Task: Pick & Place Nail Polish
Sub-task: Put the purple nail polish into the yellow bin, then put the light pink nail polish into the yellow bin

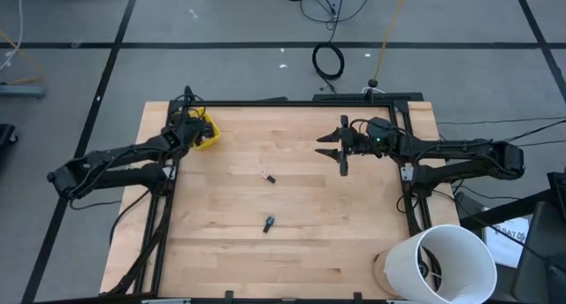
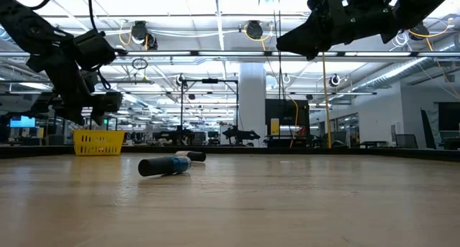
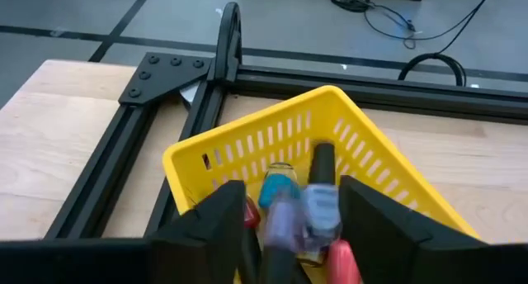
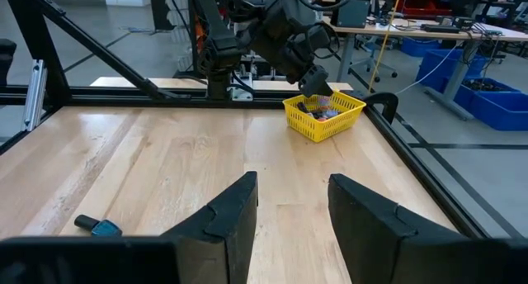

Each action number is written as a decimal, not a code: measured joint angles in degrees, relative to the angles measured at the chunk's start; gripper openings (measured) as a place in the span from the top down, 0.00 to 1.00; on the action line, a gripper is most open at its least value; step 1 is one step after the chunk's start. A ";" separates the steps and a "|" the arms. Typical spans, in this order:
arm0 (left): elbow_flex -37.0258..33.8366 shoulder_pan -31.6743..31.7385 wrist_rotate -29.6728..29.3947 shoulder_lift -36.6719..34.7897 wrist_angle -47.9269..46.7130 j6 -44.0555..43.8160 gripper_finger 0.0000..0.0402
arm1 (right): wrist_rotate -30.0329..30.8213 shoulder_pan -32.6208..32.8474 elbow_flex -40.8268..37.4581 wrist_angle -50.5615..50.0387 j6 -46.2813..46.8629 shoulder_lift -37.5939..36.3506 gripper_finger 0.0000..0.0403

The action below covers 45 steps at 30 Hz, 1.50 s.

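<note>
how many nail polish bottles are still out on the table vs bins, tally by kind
nail polish bottles lying loose on the table: 2, a blue one and a smaller reddish one
yellow bin: 1
total: 3
Bottles inside the bin overlap, so they are not counted.

Pale purple-grey nail polish bottle (image 3: pixel 320 203), dark cap, sits between the left jaws – over the yellow bin (image 3: pixel 247 145), where teal, red and pink bottles lie heaped. Blue bottle (image 1: pixel 269 223) and a small red one (image 1: pixel 269 176) lie flat on the table, well apart from both grippers.
</note>
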 joint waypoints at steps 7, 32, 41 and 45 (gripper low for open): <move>0.00 -0.02 0.02 0.00 0.02 0.00 0.40 | 0.02 0.10 0.00 0.13 0.64 0.22 0.65; -0.02 -0.13 1.32 0.01 2.73 -1.73 0.36 | 11.80 12.16 23.67 -1.17 11.99 47.98 0.47; -0.02 -0.15 1.52 0.02 2.71 -1.96 0.36 | 11.72 13.14 28.38 0.39 14.01 54.16 0.49; -0.02 -0.13 1.53 0.02 2.71 -2.00 0.36 | 11.76 13.38 28.31 0.14 14.01 54.18 0.49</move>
